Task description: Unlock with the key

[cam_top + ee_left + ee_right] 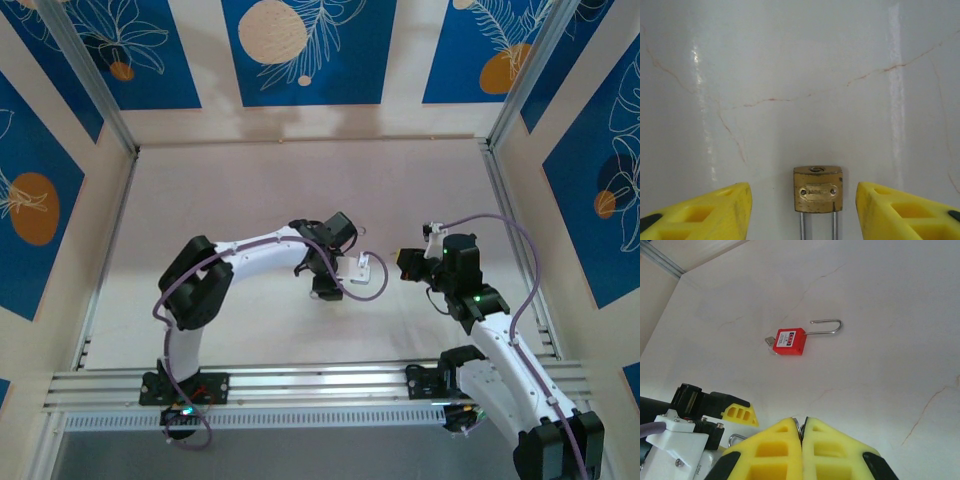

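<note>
Veined tabletop (790, 60): brass padlock (817, 191), likely light, slick, pinch its body, between released left gripper (803, 200) jaws; right gripper (801, 424) clenched.

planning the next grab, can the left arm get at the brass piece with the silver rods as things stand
Probably yes: the left gripper is open, and the brass piece lies on the table between its fingers, touching neither.

The left arm (255, 248) and right arm (500, 350) had white links and black joint housings. A purple cable (530, 262) looped along each. The fingers (710, 212) were bright yellow wedges with rectangular pockets. A green light (478, 296) glowed on the right arm.
</note>
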